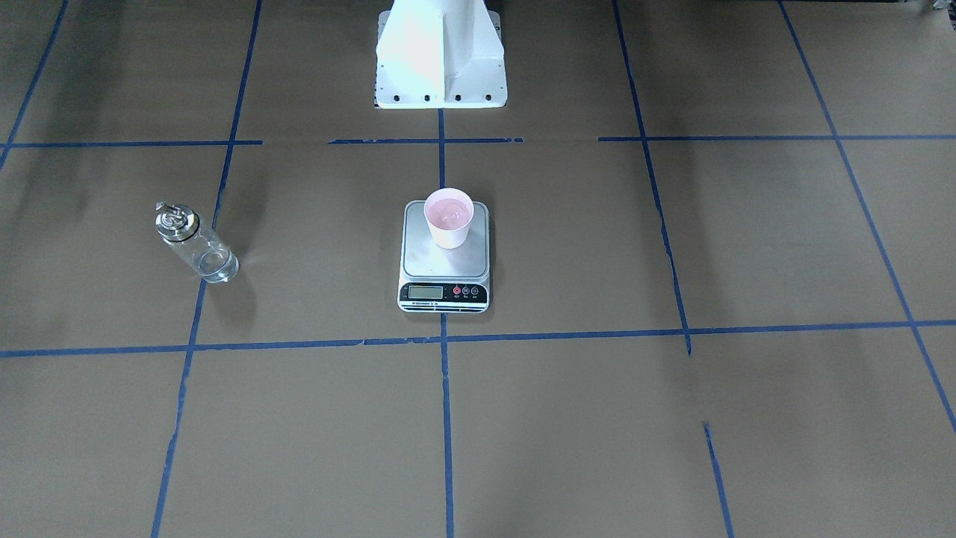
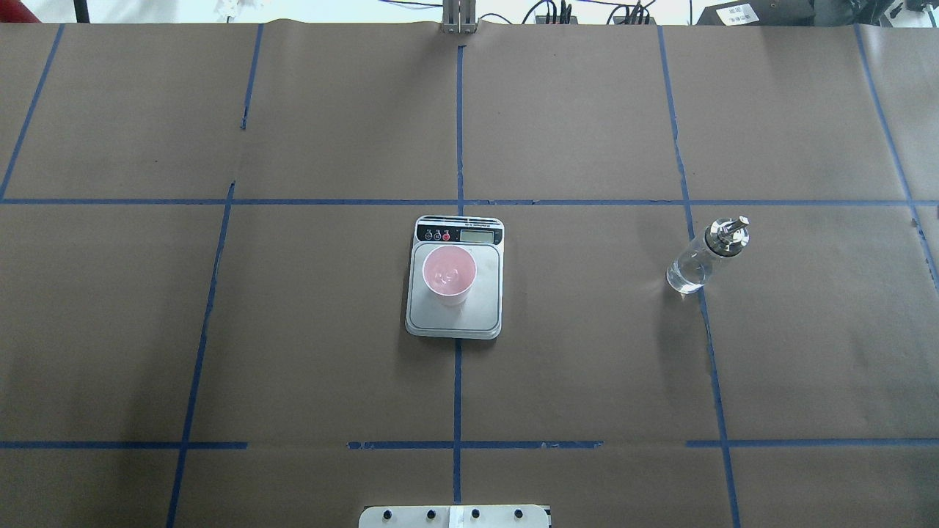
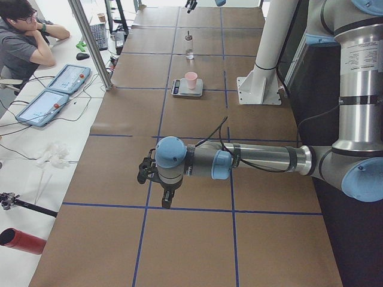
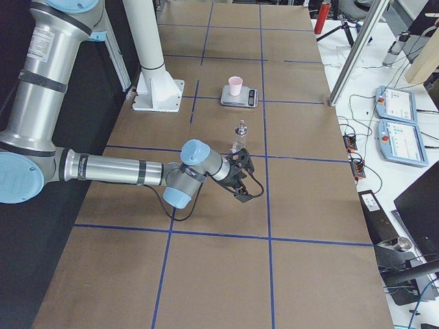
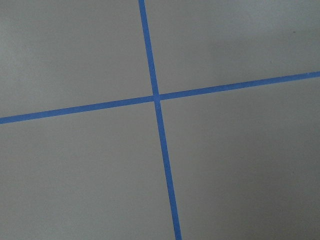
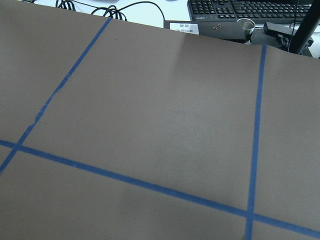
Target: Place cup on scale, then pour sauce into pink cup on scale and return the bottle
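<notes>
while the pink cup (image 1: pixel 449 217) sits upright on the scale (image 1: pixel 445 261), the glass bottle (image 1: pixel 196 243) stands well apart on the table (image 1: pixel 672 448). left gripper (image 3: pixel 167 198) and right gripper (image 4: pixel 245 192) hover high, far off; open or closed, can't tell.
</notes>
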Action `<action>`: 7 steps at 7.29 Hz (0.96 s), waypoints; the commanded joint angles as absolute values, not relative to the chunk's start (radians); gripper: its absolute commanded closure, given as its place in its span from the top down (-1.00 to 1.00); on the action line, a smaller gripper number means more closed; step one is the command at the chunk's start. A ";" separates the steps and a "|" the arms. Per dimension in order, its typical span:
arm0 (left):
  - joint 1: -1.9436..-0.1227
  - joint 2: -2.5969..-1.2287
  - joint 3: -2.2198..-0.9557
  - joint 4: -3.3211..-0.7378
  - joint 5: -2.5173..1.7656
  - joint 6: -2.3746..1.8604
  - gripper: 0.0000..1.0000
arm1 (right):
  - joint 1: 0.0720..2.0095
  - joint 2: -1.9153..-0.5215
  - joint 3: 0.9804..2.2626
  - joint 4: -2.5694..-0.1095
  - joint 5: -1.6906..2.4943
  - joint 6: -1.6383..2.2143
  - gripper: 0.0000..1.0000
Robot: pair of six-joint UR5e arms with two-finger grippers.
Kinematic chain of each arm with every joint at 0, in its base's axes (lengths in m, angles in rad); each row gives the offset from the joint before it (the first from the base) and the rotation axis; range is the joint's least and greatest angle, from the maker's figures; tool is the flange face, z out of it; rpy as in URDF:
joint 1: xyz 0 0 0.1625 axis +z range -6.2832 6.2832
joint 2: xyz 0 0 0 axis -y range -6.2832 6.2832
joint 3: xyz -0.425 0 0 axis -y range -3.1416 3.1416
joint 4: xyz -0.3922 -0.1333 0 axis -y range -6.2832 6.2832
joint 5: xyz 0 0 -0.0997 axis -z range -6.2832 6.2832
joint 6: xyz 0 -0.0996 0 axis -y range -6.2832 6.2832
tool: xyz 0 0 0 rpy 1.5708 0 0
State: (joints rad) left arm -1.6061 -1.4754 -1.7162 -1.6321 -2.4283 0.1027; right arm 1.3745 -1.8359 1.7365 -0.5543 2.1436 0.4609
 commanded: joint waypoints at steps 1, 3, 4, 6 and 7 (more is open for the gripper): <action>-1.606 -1.476 -1.720 -1.632 -2.428 0.103 1.00 | 1.574 -1.725 1.759 -0.896 2.336 0.203 1.00; -1.606 -1.479 -1.720 -1.632 -2.428 0.103 1.00 | 1.556 -1.573 1.753 -1.318 2.352 0.181 1.00; -1.606 -1.480 -1.718 -1.632 -2.428 0.101 1.00 | 1.555 -1.604 1.755 -1.383 2.308 0.169 1.00; -1.606 -1.476 -1.715 -1.632 -2.427 0.101 1.00 | 1.555 -1.692 1.753 -1.384 2.318 0.167 1.00; -1.606 -1.476 -1.715 -1.632 -2.427 0.101 1.00 | 1.555 -1.701 1.718 -1.381 2.322 0.167 1.00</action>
State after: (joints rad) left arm -1.6061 -1.4768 -1.7159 -1.6321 -2.4273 0.1013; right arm 1.5558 -1.6779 1.7460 -1.3766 2.3179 0.1689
